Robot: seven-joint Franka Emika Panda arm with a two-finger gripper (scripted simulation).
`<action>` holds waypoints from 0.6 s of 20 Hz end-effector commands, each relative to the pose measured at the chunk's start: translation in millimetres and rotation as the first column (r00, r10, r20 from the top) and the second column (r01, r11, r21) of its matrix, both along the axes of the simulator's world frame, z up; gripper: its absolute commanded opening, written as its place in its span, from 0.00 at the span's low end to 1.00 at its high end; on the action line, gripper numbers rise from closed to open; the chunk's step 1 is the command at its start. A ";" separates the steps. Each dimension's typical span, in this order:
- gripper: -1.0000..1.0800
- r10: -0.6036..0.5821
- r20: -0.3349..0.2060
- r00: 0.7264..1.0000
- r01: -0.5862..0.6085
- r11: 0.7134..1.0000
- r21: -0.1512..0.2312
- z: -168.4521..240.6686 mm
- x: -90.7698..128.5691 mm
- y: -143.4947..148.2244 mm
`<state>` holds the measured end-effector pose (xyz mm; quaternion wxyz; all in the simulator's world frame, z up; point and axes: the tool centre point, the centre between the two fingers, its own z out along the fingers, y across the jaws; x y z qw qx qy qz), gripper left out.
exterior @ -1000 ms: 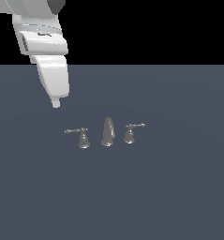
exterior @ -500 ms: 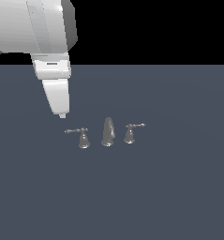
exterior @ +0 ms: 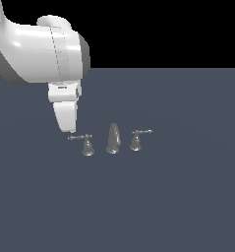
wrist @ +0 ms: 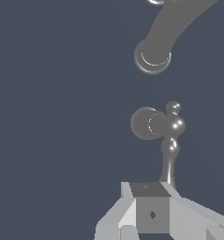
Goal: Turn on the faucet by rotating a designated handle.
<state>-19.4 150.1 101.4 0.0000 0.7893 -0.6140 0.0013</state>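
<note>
The faucet is a small grey metal set on the dark floor: a tall curved spout between two lever handles. The handle on the exterior view's left has the longer lever; its smaller twin stands on the right. My gripper hangs fingers-down just above the free end of that lever, with the jaws together and holding nothing. In the wrist view the handle lies ahead of my gripper, its lever running back to the fingertips, which hide its end. The spout is beyond it.
The faucet set stands on a flat dark grey-blue floor. My white arm fills the exterior view's upper left, above the handle.
The gripper has come down and shifted toward the exterior view's right, ending close over the free end of the left handle's lever. The faucet parts have not moved.
</note>
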 end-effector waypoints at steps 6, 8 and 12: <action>0.00 -0.076 -0.001 0.997 0.076 0.997 -0.001 -21.9 18.0 -3.8; 0.00 -0.085 -0.002 0.996 0.085 0.996 0.000 -24.4 20.2 -4.3; 0.00 -0.089 -0.002 0.996 0.089 0.996 0.001 -24.9 21.4 -4.5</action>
